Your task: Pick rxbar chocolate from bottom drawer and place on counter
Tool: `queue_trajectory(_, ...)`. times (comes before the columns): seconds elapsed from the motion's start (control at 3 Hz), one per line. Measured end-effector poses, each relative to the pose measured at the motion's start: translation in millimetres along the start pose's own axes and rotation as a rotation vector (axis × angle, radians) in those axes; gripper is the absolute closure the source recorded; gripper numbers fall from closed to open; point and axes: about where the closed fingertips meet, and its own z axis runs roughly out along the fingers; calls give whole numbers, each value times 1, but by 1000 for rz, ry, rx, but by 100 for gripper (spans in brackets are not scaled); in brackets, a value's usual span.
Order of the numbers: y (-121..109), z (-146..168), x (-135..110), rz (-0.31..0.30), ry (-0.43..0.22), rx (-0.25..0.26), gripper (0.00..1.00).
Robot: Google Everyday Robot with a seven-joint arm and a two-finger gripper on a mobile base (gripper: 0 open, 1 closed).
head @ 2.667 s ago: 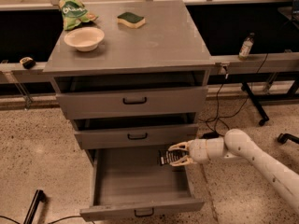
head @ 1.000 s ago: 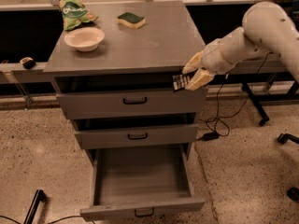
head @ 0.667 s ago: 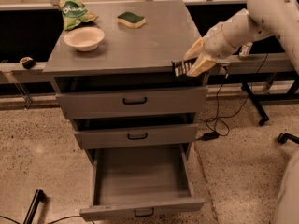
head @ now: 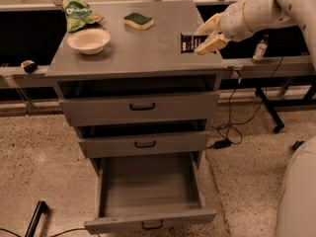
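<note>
The rxbar chocolate, a flat black wrapper with white lettering, is over the right part of the grey counter. My gripper is at the counter's right edge, shut on the bar's right end. I cannot tell whether the bar touches the counter. The bottom drawer is pulled out and its tray is empty.
A white bowl, a green bag and a green-topped yellow sponge sit on the counter's back left. The two upper drawers are closed. A small bottle stands on the ledge to the right. Cables lie on the floor at right.
My gripper has carried the bar up from the bottom drawer, past the cabinet's right side, and moved it back over the counter's right part.
</note>
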Motion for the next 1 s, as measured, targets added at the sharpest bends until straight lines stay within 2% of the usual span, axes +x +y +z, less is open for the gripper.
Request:
queue_trajectory(0.33,-16,24,-10,62,-34,52,100)
queue_trajectory(0.67,-28,41,-20,88,-52,96,82)
queue_trajectory(1.0,-32,62,-23,130,-62,95,57)
